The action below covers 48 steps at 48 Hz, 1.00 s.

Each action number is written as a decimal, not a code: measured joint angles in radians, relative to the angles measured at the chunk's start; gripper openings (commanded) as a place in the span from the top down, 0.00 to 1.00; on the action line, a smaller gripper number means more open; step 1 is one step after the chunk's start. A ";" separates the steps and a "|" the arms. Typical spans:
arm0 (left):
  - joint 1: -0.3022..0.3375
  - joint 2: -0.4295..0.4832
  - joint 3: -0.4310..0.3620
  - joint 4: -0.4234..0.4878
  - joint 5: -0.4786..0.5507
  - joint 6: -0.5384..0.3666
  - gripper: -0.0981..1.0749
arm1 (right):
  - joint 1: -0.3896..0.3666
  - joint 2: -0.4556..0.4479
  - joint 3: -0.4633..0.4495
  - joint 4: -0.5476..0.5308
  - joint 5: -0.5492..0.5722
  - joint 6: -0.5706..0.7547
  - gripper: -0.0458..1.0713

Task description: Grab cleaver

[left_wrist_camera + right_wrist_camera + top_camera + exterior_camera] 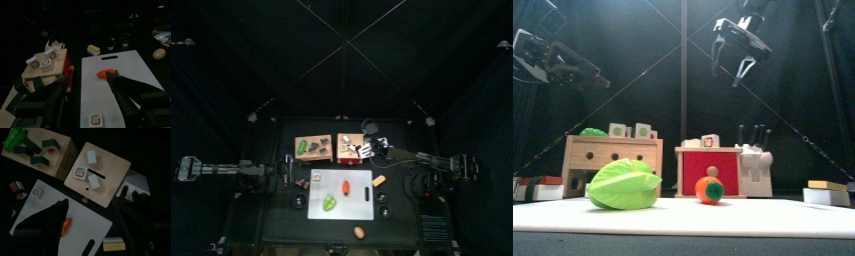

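Observation:
A white knife block (755, 168) stands at the back right of the table, with several black handles (751, 135) sticking up from it. Which handle is the cleaver's I cannot tell. My right gripper (731, 68) hangs high above the block, open and empty. From above, the right gripper (372, 138) (376, 151) sits over the knife block. Its wrist view looks down between its spread jaws at the cutting board. My left gripper (90, 95) is open and empty, raised over the table's left side (285, 173).
A white cutting board (342, 205) carries a green lettuce (623, 187) and a small carrot (710, 189). Behind them stand a wooden box (607, 155) with sushi pieces on top and a red-fronted box (708, 168). A brown egg (360, 233) lies near the front edge.

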 measured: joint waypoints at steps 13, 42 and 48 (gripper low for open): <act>0.002 -0.002 0.009 -0.018 0.000 -0.005 0.11 | -0.101 0.021 0.183 0.072 -0.044 0.009 0.09; 0.000 -0.002 0.015 -0.031 0.000 -0.002 0.11 | -0.167 0.066 0.199 0.057 -0.080 0.012 0.34; 0.002 -0.002 0.015 -0.031 0.000 -0.002 0.11 | -0.169 0.075 0.199 0.052 -0.066 0.012 0.42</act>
